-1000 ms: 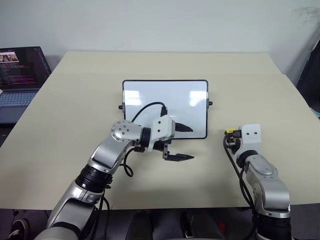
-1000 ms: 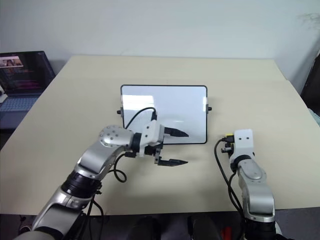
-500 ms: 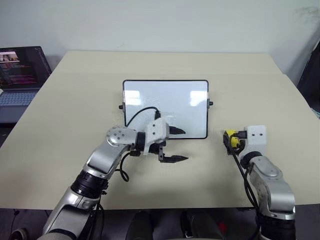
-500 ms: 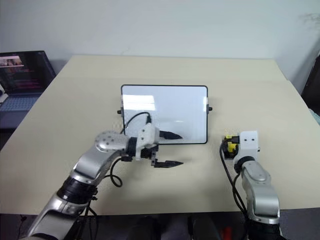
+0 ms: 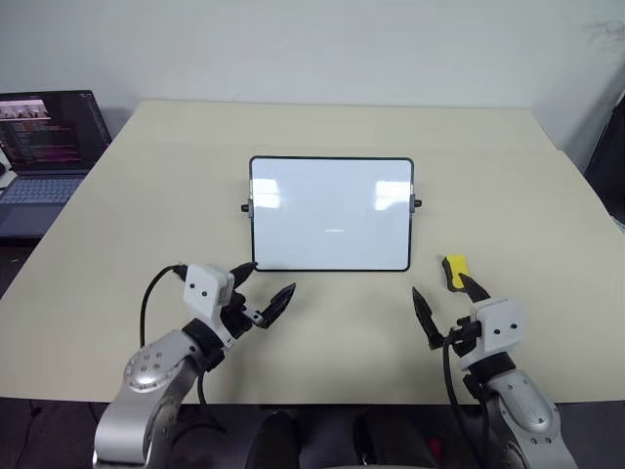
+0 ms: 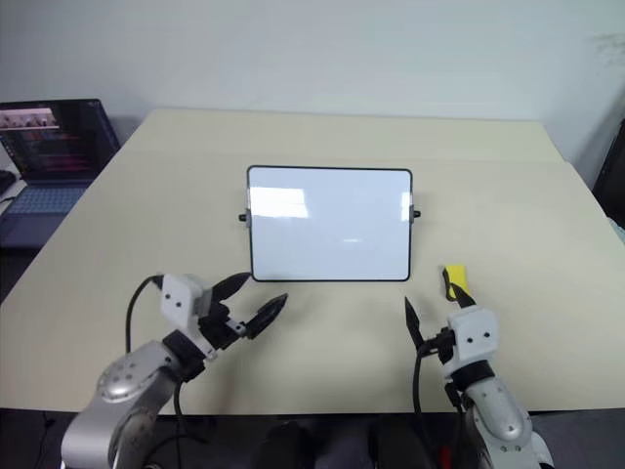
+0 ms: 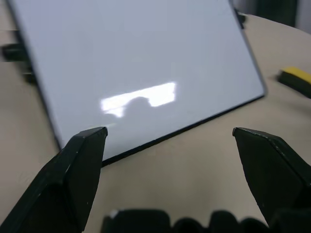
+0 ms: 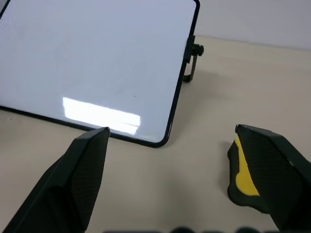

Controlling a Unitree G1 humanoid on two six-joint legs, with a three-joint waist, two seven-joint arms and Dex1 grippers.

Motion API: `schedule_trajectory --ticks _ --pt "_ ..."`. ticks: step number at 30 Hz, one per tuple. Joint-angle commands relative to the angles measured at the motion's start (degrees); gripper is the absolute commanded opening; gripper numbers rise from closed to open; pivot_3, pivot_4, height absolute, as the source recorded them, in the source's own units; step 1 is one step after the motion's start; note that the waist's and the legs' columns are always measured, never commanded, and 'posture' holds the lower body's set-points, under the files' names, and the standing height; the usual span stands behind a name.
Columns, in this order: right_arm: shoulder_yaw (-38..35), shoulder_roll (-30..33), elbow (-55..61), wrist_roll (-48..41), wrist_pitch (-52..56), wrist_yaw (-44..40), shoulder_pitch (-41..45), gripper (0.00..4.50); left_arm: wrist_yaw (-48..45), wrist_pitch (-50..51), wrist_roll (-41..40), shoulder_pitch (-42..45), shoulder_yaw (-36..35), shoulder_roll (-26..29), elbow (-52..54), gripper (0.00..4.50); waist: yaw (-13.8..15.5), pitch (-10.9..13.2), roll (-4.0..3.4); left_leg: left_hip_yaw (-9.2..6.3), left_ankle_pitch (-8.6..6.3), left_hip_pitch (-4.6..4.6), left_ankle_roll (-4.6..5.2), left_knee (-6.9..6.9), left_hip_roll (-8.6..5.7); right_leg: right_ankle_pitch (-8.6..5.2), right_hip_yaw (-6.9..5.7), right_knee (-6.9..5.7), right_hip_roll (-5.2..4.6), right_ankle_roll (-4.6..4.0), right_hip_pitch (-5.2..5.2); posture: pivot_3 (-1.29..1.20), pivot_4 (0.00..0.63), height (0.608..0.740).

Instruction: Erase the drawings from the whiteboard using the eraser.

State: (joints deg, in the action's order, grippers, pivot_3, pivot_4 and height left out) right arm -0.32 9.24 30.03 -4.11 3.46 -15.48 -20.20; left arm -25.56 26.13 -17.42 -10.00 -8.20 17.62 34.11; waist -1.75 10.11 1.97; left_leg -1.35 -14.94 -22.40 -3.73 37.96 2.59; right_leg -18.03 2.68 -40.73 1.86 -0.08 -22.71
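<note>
The whiteboard (image 5: pixel 312 195) stands propped at the table's middle. The drawings are out of view: its face looks plain white apart from glare. The eraser (image 5: pixel 455 271), a yellow block with a black underside, lies on the table just right of the board's lower right corner. My right gripper (image 5: pixel 441 285) is open near the front edge; the eraser (image 8: pixel 245 182) lies free just past its right fingertip, partly hidden by that finger. My left gripper (image 5: pixel 273 277) is open and empty in front of the board's lower left corner, apart from the whiteboard (image 7: pixel 146 58).
A laptop (image 5: pixel 44 147) with a lit screen sits on a lower surface off the table's left side. The beige table (image 5: pixel 146 225) spreads wide around the board. A dark object (image 5: pixel 610 156) stands past the right edge.
My right gripper has opened, left the eraser on the table and drawn back. My left arm has pulled away from the board's front toward the near left.
</note>
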Motion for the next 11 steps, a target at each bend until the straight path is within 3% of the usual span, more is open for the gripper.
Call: schedule_trajectory --ticks 1,3,7,11 --pt "-3.73 -0.29 -3.03 -4.93 -4.74 -1.33 1.15 4.48 5.99 -5.57 4.48 -3.58 -0.62 -2.53 2.83 4.5 -0.01 0.05 0.0 0.01 0.0 0.32 0.0 -0.02 0.0 -0.02 0.02 0.01 0.0 -0.04 0.26 0.0 0.15 0.74" --pt "-5.57 0.58 -5.59 -7.03 -4.9 -2.4 3.37 4.48 8.5 -6.98 6.62 -3.58 0.11 -3.68 1.81 4.5 -0.01 0.07 -0.02 0.02 -0.01 0.62 0.0 -0.11 0.05 -0.28 0.05 0.01 0.01 -0.48 0.56 0.0 0.15 0.74" --pt "-4.74 1.76 -7.83 -7.05 -7.27 -4.77 2.17 4.48 10.07 -13.46 9.29 -6.83 -0.16 -4.82 -1.52 4.5 0.0 0.05 -0.04 0.0 -0.02 0.62 -0.01 -0.21 0.06 -0.21 0.0 -0.03 0.09 -0.36 0.47 0.0 0.15 0.74" --pt "-4.86 3.11 -6.48 -7.45 -4.52 -4.91 4.19 4.48 11.78 -13.35 10.07 -7.07 -0.64 -5.04 -1.63 4.5 0.01 0.05 -0.05 -0.01 -0.07 0.54 -0.07 -0.34 0.06 -0.32 -0.02 0.04 0.1 -0.41 0.41 0.0 0.15 0.74"
